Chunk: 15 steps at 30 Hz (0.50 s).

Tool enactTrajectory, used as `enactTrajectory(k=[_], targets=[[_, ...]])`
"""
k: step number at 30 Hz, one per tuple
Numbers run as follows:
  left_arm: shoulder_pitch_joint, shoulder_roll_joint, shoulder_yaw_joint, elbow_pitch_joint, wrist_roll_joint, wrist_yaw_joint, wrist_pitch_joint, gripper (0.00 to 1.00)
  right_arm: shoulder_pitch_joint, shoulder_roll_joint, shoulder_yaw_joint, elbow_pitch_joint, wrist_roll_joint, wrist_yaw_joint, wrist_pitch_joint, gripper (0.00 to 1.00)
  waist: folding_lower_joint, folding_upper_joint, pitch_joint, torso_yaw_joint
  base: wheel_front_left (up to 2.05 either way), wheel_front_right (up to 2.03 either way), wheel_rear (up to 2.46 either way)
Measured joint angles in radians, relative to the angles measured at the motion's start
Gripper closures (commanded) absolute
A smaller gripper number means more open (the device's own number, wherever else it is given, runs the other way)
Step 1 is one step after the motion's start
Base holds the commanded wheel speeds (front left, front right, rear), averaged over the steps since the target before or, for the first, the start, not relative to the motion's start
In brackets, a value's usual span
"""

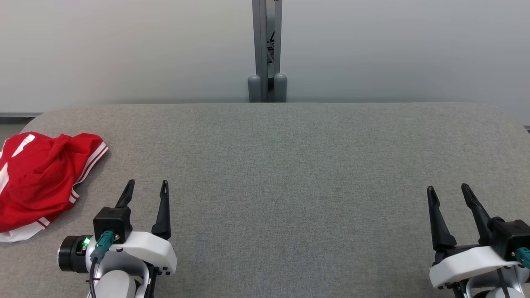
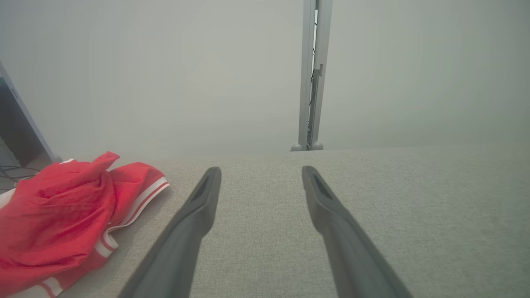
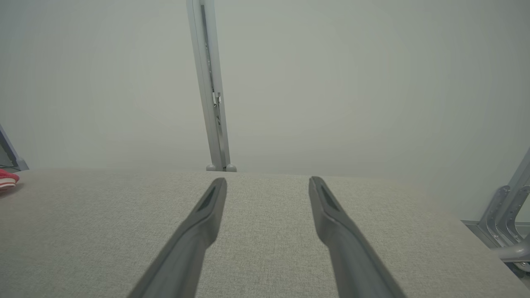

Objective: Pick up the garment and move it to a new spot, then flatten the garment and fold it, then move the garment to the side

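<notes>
A grey fabric worktop [image 1: 290, 165] spans the lower two thirds of the frame. At the left edge, mid-height, a red garment [image 1: 37, 178] with white stripes lies crumpled on it. The left pincer [image 1: 148, 183] sits at lower left, fingers spread and empty, near the garment but apart from it. The right pincer [image 1: 447, 188] sits at lower right, likewise spread. A grey metal post [image 1: 267, 49] rises at top centre against a pale wall [image 1: 124, 49].

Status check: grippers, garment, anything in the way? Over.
Left gripper open, holding nothing. Right gripper open, holding nothing. Red garment crumpled at table's left edge, untouched. Nothing seen between it and left gripper.
</notes>
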Motion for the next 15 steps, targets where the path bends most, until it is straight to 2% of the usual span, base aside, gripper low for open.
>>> enactTrajectory(k=[15], targets=[[0.000,0.008,-0.019,0.002,-0.003,0.007,0.002,0.00,0.000,0.000,-0.002,0.004,0.001,0.000,-0.007,0.00,0.0000,0.0000,-0.004,0.012,0.00,0.00,0.00]])
